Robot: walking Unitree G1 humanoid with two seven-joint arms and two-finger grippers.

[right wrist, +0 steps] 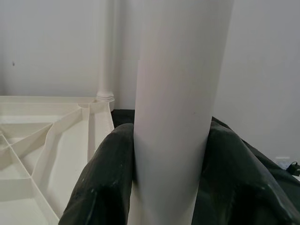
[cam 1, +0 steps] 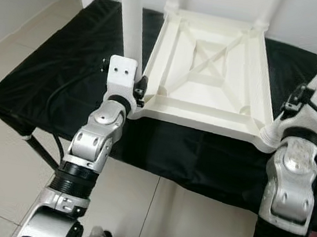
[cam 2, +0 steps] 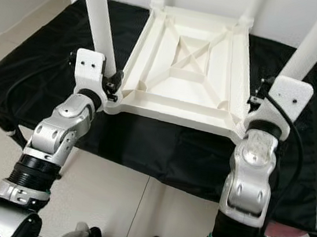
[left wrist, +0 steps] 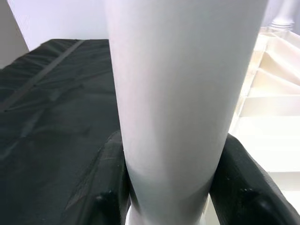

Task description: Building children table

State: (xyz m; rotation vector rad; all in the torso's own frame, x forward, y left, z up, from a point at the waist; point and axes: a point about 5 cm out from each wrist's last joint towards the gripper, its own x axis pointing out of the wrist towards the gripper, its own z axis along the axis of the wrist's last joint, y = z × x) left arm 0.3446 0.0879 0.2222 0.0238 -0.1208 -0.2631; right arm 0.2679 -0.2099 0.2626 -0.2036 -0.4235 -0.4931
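A low bench draped in wrinkled black cloth stands on a floor of glossy pale square tiles with thin grout lines. Behind it rises a plain white wall, evenly lit.

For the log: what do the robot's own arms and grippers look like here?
Both arms are jointed silver metal with black ribbed collars. Each wrist ends in a white block with small dark screw holes, trailing a thin black cable. The left gripper and right gripper have broad, matte black fingers.
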